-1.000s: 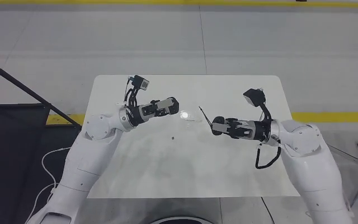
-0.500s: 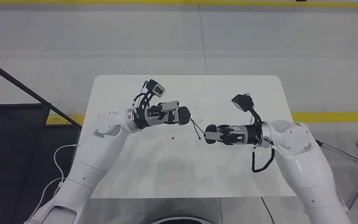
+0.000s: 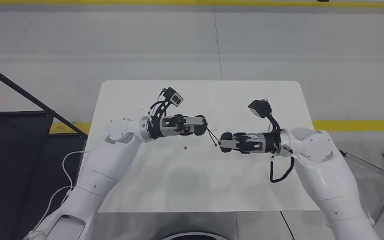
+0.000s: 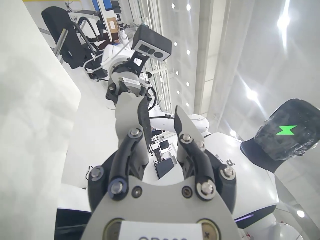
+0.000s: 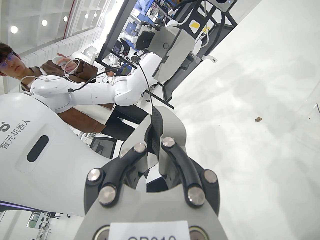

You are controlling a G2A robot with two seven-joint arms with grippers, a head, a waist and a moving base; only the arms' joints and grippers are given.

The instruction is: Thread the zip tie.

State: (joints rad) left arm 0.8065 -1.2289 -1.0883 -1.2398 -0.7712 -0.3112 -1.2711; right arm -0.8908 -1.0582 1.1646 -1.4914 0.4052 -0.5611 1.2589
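Barely visible zip tie (image 5: 149, 93)

Thin and black, it stands out of the right gripper (image 5: 156, 118), fingers clamped on its base. Its tip is lost against the left gripper (image 4: 158, 107), fingers parted, above the white worktop (image 3: 252, 180).

Little is reading clearly. A white label (image 4: 160, 231) is sitting on the base of the left gripper (image 4: 158, 106), its dark characters being cut off by the edge. A second label (image 5: 149, 230) is sitting likewise on the right gripper (image 5: 157, 114). A small sticker (image 4: 128, 81) on that gripper's wrist is carrying print too tiny to make out.
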